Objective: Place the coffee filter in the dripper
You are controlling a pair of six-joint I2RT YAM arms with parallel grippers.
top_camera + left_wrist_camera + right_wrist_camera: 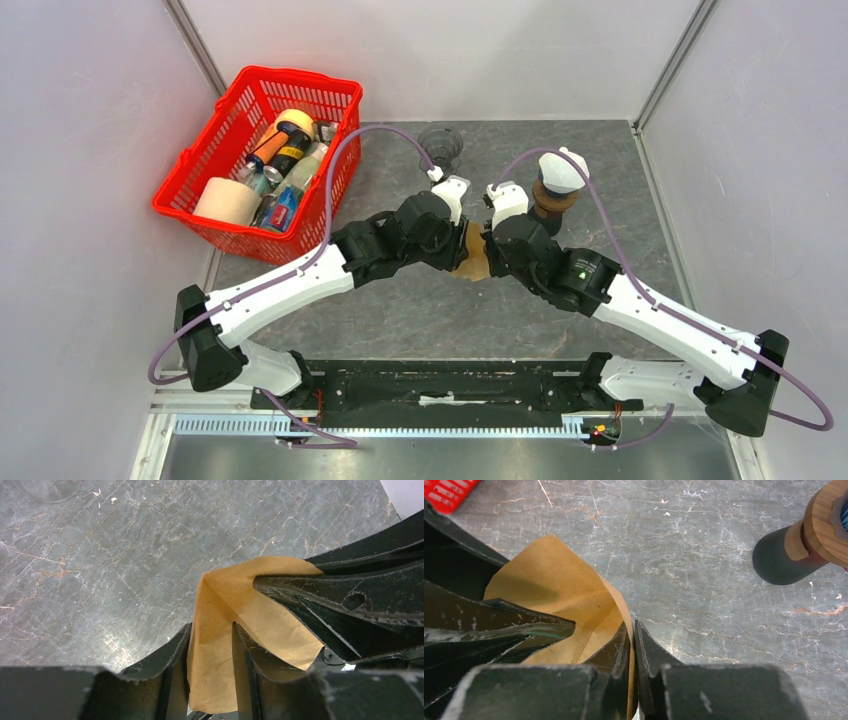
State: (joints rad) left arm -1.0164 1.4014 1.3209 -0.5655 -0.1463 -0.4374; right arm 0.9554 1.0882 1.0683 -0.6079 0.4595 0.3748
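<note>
Pinches the creased brown paper coffee filter (225, 605) by one edge in the right gripper (632, 627), jaws pressed together on the paper. Straddles the other side with the left gripper (211, 627), jaws apart, the sheet passing loose between the fingers (175, 665), not squeezed. Holds the filter between the two wrists, mid-table, over the grey veined stone tabletop (400, 300), pocket partly spread.

Reads as the opening-and-handover step: filter up and shaped, not yet seated in anything.

Just beyond the right wrist, a white cone-topped vessel (560, 172) with a wooden collar on a dark base. Farther back, toward the left, a small clear glass piece (441, 145). Hard to tell for sure which of the two serves as the dripper.

Next move, by the look of it: open the right fingers and close the left ones on the paper, keeping the filter on the left grip. Thin paper, so likely to fold shut.
</note>
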